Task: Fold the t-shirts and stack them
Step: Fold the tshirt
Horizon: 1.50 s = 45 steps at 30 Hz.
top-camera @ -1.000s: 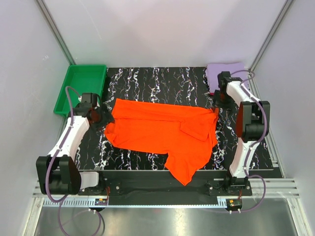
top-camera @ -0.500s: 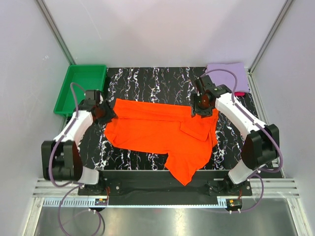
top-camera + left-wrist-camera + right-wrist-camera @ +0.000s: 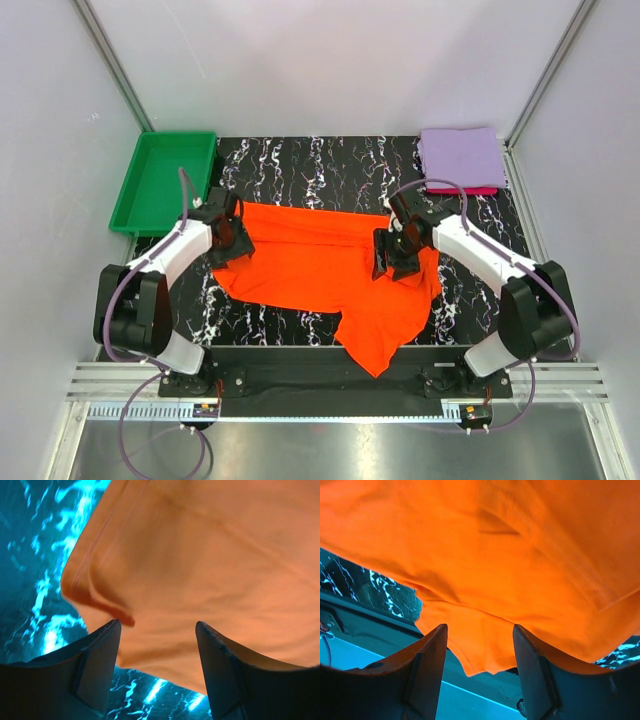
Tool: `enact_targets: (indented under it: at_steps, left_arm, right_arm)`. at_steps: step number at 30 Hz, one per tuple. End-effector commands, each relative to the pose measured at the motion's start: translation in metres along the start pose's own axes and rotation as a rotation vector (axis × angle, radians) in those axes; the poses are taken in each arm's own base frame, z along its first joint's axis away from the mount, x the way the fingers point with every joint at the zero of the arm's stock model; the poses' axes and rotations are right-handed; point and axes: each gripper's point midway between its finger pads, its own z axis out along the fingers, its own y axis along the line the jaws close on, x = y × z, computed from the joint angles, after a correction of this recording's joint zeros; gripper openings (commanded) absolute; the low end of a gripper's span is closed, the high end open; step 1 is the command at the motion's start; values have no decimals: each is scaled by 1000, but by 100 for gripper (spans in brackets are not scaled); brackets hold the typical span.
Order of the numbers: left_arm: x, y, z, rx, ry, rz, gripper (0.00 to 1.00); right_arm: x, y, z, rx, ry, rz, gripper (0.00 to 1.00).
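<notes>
- Orange-red t-shirt [image 3: 310, 265] cloth is sitting right under both sets of fingers, and that's what's worrying me. If the left gripper [image 3: 228, 232] is only catching the thin hem at the shirt's left edge, I'm guessing it's slipping out mid-fold. If it's biting too deep, it's dragging the whole shirt along.
- Similar deal on the other side. The right gripper [image 3: 392, 252] is hovering over a bunched, doubled-over patch, so a pinch there is risking grabbing the wrong layer and making the wrinkles worse.
- Left fingers [image 3: 95, 665] are standing wide apart, holding nothing, framing a curled corner of the shirt. I'm not able to tell whether the tips are touching cloth.
- Right fingers [image 3: 425, 670] are gaping wide too and carrying nothing, with orange fabric filling the gap between them.
- Going outward, the shirt is lying crumpled across the middle of the black marbled surface [image 3: 320, 165], with one part drooping over the near edge.
- The lavender t-shirt [image 3: 460, 155] is sitting folded in the far right corner, on top of the crimson-pink one [image 3: 488, 190], which is only showing a sliver.
- The green tray [image 3: 165, 185] is sitting off at the far left.
</notes>
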Motion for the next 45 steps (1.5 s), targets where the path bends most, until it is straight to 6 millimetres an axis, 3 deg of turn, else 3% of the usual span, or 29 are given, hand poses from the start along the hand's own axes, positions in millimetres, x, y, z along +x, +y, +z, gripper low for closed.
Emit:
enact_targets:
  at_steps: [1,7,11,18,25,30,36,38,39,41,44,45]
  left_arm:
    - [1,26,-8,-171,-65,-12,67]
    - [6,46,-6,-256,-79,20,63]
    - [7,46,-1,-267,-64,41,63]
    - [11,38,7,-229,-41,40,53]
    - [22,39,12,-201,-17,34,35]
    - [29,41,14,-197,4,31,0]
    - [29,49,7,-234,-11,18,0]
    - [29,52,6,-235,-15,6,0]
    - [29,52,6,-233,-13,1,0]
    - [32,54,7,-230,-4,-15,0]
    - [36,58,8,-233,3,-31,0]
    - [36,58,8,-227,-2,-38,0]
  right_arm:
    - [0,17,-15,-67,-62,-17,62]
    - [16,15,-27,-62,-79,-20,62]
    - [20,15,-29,-67,-84,-11,61]
    - [23,16,-33,-68,-85,-13,61]
    - [35,23,-31,-45,-32,-95,61]
    - [71,44,-20,-23,60,-271,60]
    - [127,60,-16,-34,143,-444,51]
    - [140,60,-14,-29,163,-453,45]
    - [147,61,-13,-25,173,-468,35]
    - [162,67,-12,-10,192,-483,26]
    - [183,68,-9,33,217,-482,26]
    - [181,63,-7,83,187,-478,27]
